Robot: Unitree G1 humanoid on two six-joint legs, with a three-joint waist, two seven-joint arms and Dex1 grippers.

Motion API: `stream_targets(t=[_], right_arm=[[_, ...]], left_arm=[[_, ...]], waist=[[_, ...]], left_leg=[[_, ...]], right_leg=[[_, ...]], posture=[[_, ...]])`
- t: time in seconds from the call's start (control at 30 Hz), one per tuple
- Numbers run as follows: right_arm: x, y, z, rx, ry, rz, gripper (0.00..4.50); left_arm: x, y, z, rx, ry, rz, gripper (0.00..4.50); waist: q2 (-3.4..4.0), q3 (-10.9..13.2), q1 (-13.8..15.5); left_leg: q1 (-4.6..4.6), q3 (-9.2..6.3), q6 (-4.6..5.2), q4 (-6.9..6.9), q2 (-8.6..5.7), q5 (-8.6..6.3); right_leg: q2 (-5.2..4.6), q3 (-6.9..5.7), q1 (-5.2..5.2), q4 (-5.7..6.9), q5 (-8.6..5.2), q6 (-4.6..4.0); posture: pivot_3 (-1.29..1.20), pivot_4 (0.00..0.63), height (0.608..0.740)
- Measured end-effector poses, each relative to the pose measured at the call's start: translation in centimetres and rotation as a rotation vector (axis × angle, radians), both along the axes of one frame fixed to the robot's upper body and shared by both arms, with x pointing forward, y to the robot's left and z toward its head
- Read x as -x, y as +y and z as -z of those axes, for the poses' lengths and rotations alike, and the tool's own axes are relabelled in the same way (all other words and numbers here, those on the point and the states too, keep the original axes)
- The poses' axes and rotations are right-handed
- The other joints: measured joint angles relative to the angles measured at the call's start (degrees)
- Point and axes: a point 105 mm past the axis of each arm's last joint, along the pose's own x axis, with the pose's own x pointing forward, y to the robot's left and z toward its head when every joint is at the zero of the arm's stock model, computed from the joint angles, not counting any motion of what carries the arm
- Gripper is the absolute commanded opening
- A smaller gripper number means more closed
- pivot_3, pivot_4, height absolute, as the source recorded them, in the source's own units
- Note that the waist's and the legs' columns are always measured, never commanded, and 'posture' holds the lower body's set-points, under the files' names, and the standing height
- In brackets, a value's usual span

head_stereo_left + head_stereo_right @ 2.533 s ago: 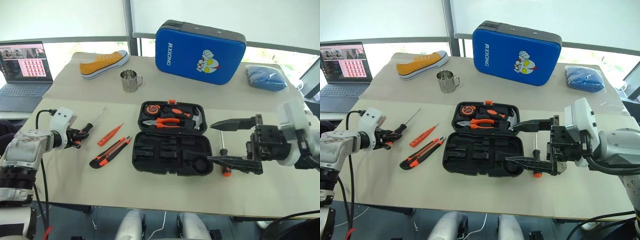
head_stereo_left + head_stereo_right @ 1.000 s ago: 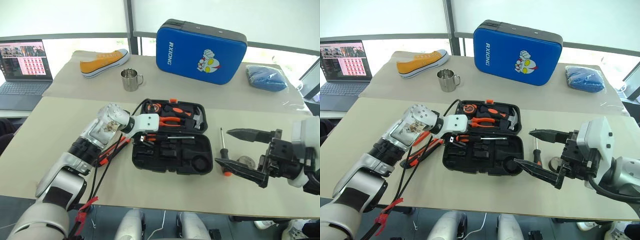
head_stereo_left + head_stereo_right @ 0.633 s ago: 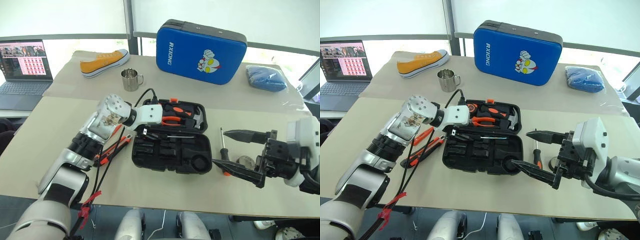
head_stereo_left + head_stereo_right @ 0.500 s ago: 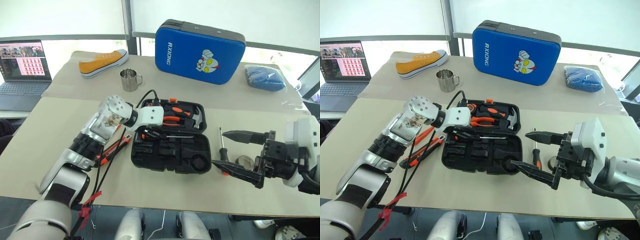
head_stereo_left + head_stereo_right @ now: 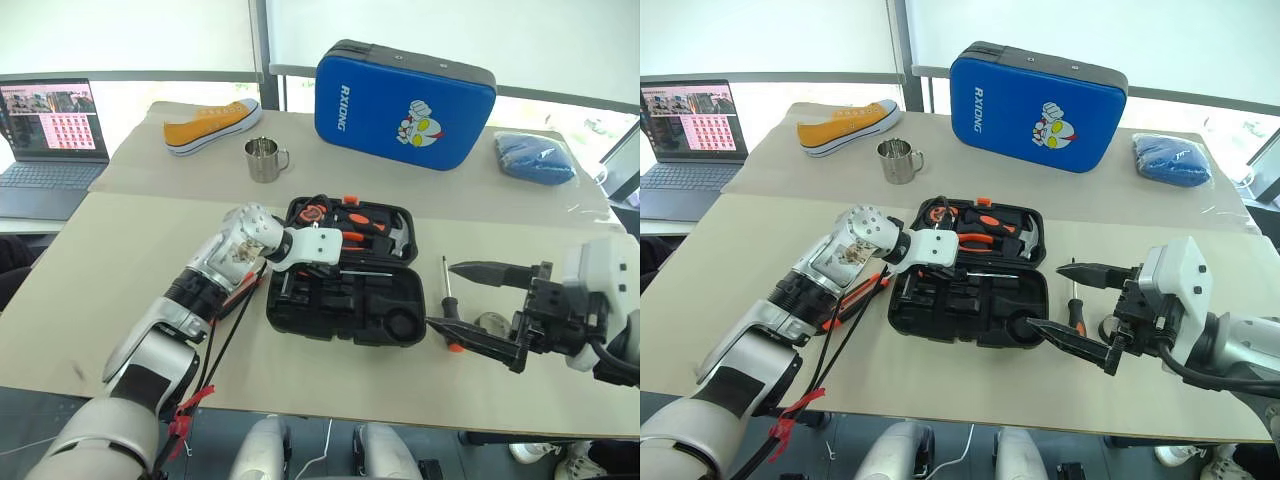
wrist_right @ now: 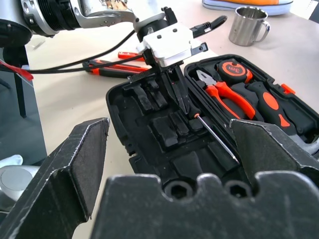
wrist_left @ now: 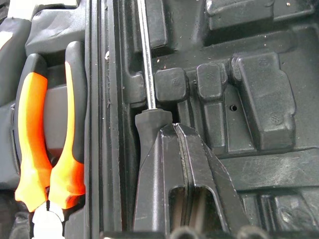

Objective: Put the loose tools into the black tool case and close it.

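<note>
Head views: the case [image 5: 345, 285] lies open at the centre of the table [image 5: 90, 270]. The left gripper [image 5: 925, 270] reaches over the case's near half at its 9 o'clock end, fingers together, pressed on the handle of a screwdriver [image 5: 345, 272] that lies along the tray's far edge. At 3 o'clock of the case, on the table, a second screwdriver [image 5: 446, 300] lies with its orange end toward the near edge, and just beyond it a small tape roll [image 5: 490, 323]. The knife [image 5: 855, 293] and the tester are mostly hidden under the left arm at 9 o'clock of the case. The right gripper [image 5: 480, 305] hovers at 3 o'clock, fingers spread wide — holding nothing.

Left wrist view: the closed fingers [image 7: 192, 164] rest against the black handle, the shaft running away along a slot; pliers [image 7: 47, 129] sit in the lid beside it.

Right wrist view: the two wide-apart fingers [image 6: 65, 164] frame the case — left gripper and screwdriver inside.
</note>
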Motion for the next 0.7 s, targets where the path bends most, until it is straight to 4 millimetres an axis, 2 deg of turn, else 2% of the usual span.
stream_targets(t=[0.37, 0.47, 0.57, 0.7], right_arm=[[0.0, -0.3, 0.5, 0.018, 0.013, 0.014, 4.5], [-0.1, -0.6, 0.7, 0.029, 0.006, 0.029, 4.5], [-0.5, -1.2, 0.9, 0.044, 0.002, 0.059, 4.5], [-1.2, -1.4, 2.0, 0.073, 0.018, 0.08, 4.5]], left_arm=[[-0.5, -0.2, -0.2, 0.01, 0.012, -0.011, 0.03], [0.0, -0.2, -1.4, 0.069, 0.092, -0.027, 0.03], [0.4, -0.5, -2.6, 0.092, 0.101, -0.013, 0.03], [0.0, -0.4, -2.4, 0.081, 0.069, -0.027, 0.03]], waist=[[0.01, 0.0, 0.1], [0.01, 0.0, -0.3], [0.01, 0.0, -0.4], [0.01, 0.0, -0.5]], left_leg=[[0.0, 0.01, 0.0, 0.06, 0.0, 0.0], [-0.06, 0.0, 0.0, 0.04, 0.03, 0.0], [-0.05, 0.01, 0.0, 0.03, 0.02, 0.0], [-0.02, 0.01, 0.0, 0.03, 0.02, 0.0]], right_leg=[[0.0, 0.01, 0.01, 0.01, 0.03, 0.03], [0.04, 0.02, -0.07, 0.01, 0.03, 0.03], [0.04, 0.02, -0.07, 0.0, 0.03, 0.03], [0.07, 0.03, -0.06, 0.0, 0.03, 0.03]], posture=[[0.0, 0.15, 0.739], [0.0, 0.15, 0.739], [0.0, 0.15, 0.739], [0.0, 0.15, 0.739]])
